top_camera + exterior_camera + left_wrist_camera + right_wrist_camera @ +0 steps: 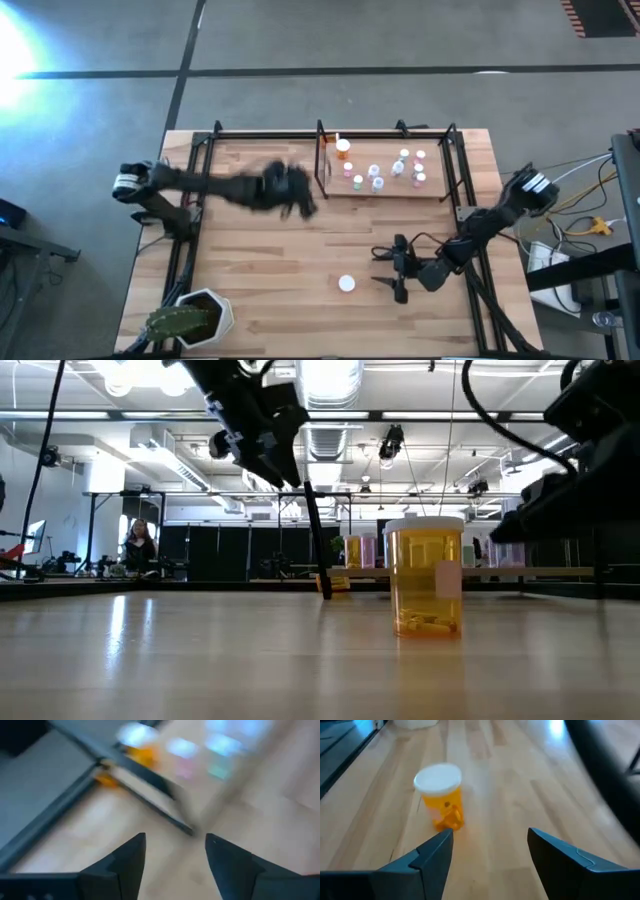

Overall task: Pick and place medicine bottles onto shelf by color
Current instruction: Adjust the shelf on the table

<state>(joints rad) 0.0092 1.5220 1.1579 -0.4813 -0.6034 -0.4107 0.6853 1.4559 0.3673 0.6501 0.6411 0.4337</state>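
Standing upright near the front middle of the butcher-block wooden tabletop [260,270], a translucent orange medicine bottle with a white cap [346,284] sits alone, well apart from the shelf. The right gripper [398,270] hovers just beside this bottle on its right, fingers spread and nothing between them; in the right wrist view the same bottle [441,796] stands a little ahead of the two dark fingers [432,857], untouched. The small light-wood shelf framed by thin black metal rods [385,190] sits at the back right of the table. It carries another orange bottle with a white cap [343,149] at its left end and a cluster of smaller bottles with white tops and green or pink bodies [395,170] spread toward its right. The left gripper [300,200] is near the shelf's left end, blurred in the high view; the left wrist view shows its fingers [131,857] parted and empty above bare wood. A white pot holding a green cactus [195,315] stands at the front left corner.
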